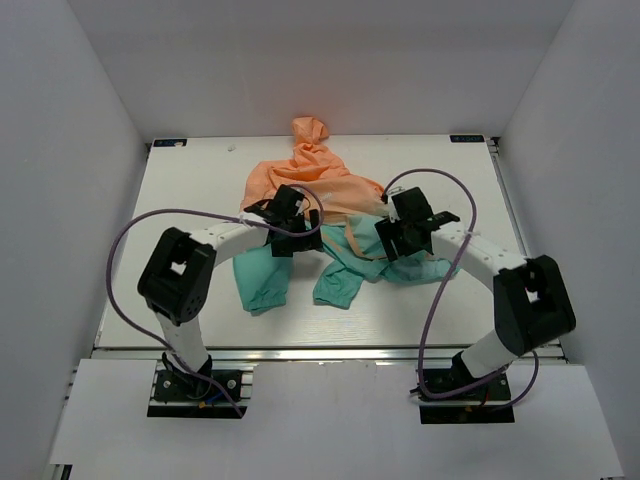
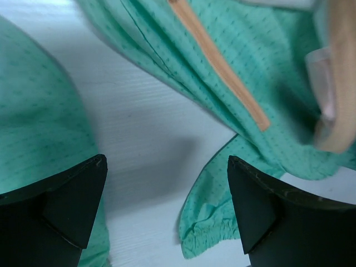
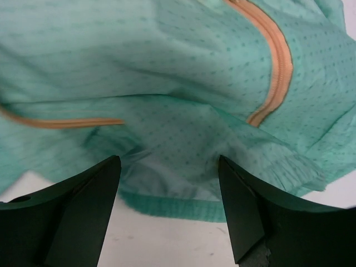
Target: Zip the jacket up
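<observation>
The crumpled thin hooded jacket (image 1: pixel 322 185), peach-orange fading to teal-green, lies at the middle of the white surface (image 1: pixel 190 190), hood toward its far edge. The left arm's fingers (image 2: pixel 78 192) stand wide apart, empty; the right arm's fingers (image 3: pixel 92 186) gape empty over teal fabric near the orange zipper (image 3: pixel 278 67).

Top camera overhead, facing down; both wrist cameras close over jacket (image 1: pixel 340 180).

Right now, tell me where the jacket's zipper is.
Top view: the zipper lies mid-table, on the teal lower front of the jacket, just left of the right arm.
</observation>
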